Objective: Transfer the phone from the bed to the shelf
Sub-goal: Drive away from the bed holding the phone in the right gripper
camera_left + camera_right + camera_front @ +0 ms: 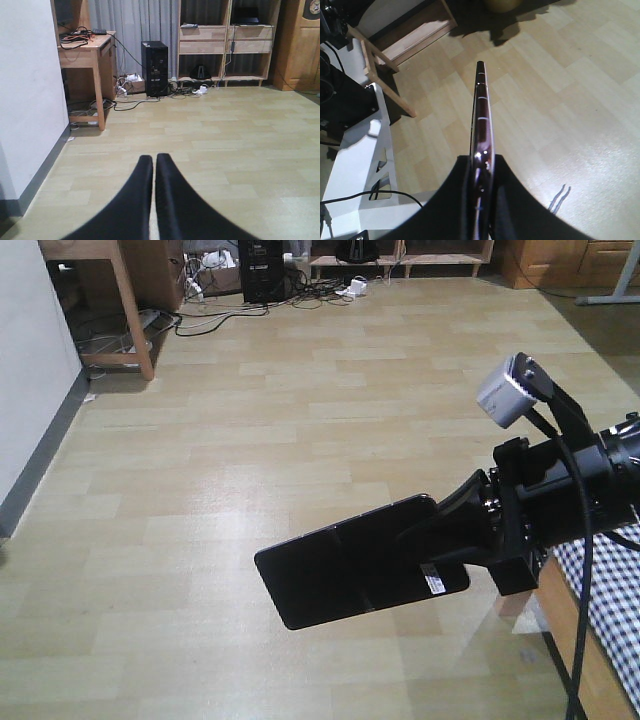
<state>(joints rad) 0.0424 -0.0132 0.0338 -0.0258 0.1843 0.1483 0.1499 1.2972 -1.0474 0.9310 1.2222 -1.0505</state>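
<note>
Home bedroom: gingham bed (612, 605), wooden desk (85, 50), shelf (202, 47).

One phone (350, 565), lower centre; two grippers, the left gripper (153, 159) and right gripper (481, 165). One bed (605, 590) at lower right. One shelf (202, 47), desk (85, 52) and tower (154, 67) along the top.
</note>
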